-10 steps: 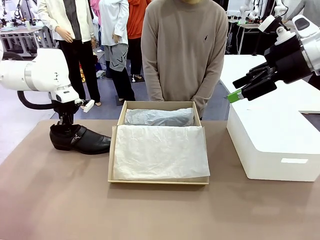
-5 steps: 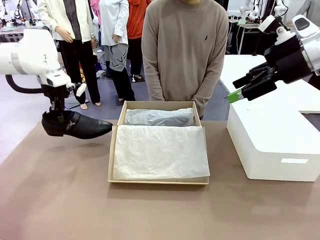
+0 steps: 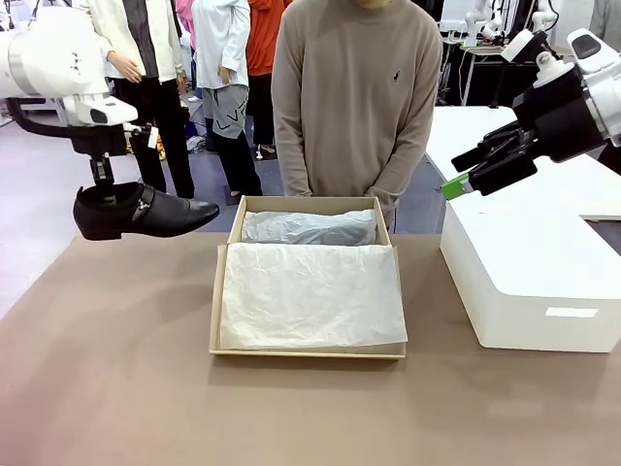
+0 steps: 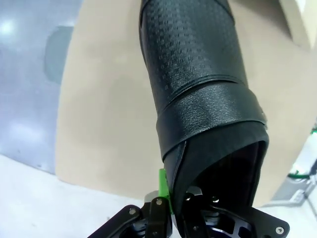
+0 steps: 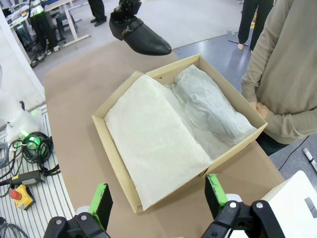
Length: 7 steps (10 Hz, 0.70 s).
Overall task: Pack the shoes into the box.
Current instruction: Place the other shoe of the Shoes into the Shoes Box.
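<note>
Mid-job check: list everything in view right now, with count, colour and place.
shoe: one, glossy black, in the air left of the box
box: one, tan cardboard, open, table centre
tissue paper: white, lining the box
wrapped bundle: one, grey-white, box's far side
white block: one, table's right
table: one, brown
people: several, one in a beige sweater at the far side, others behind
left gripper: shut on the shoe's heel rim
right gripper: open, above the white block

The shoe (image 4: 198,74) runs off the top edge in the left wrist view, so its toe is cut off. One finger of the left gripper (image 4: 173,198) goes inside the shoe, and its tip is hidden. Paper (image 3: 309,291) covers the floor of the box (image 3: 221,301). A lump (image 3: 309,227) at the far end is wrapped up; I cannot tell what it is.
</note>
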Available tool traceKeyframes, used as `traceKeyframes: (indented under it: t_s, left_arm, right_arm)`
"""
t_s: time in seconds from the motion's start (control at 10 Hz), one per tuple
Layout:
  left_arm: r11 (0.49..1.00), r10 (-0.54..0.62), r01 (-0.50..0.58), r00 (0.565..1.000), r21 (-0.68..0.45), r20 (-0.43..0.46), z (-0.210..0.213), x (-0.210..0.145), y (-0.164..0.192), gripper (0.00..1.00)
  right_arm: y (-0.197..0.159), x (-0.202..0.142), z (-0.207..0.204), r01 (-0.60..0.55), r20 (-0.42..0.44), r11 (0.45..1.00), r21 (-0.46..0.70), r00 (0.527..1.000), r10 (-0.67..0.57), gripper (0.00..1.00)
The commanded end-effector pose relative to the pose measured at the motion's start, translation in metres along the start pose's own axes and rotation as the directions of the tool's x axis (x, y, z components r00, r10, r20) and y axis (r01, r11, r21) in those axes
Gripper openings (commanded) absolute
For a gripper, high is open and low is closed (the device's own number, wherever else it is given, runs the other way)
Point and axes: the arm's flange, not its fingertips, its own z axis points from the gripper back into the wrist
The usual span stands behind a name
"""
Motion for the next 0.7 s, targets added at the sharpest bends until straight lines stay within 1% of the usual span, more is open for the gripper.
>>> traceKeyframes:
  t_s: [0.0,0.1,0.2,0.3,0.6]
  left_arm:
    - [0.99,0.135,-0.135,0.991,-0.034,0.006,0.0195,0.003,-0.0027,0.0]
    - [0.986,0.159,-0.158,0.987,-0.043,0.014,0.0219,0.0018,-0.0058,0.0]
    - [0.993,0.12,-0.119,0.992,-0.022,0.031,0.0237,0.0002,-0.0091,0.0]
    - [0.992,0.122,-0.122,0.993,-0.024,-0.005,0.0147,0.0001,-0.0044,0.0]
    - [0.992,0.122,-0.122,0.993,-0.024,-0.005,0.0147,0.0001,-0.0044,0.0]
  right_arm:
    - [-0.0032,-0.0007,-0.0022,-0.019,0.029,1.0,0.019,0.999,0.018,1.0]
    - [-0.0032,-0.0007,-0.0022,-0.019,0.029,1.0,0.019,0.999,0.018,1.0]
    - [-0.0032,-0.0007,-0.0022,-0.019,0.029,1.0,0.019,0.999,0.018,1.0]
    - [-0.0032,-0.0007,-0.0022,-0.019,0.029,1.0,0.019,0.999,0.018,1.0]
    - [-0.0032,-0.0007,-0.0022,-0.019,0.029,1.0,0.019,0.999,0.018,1.0]
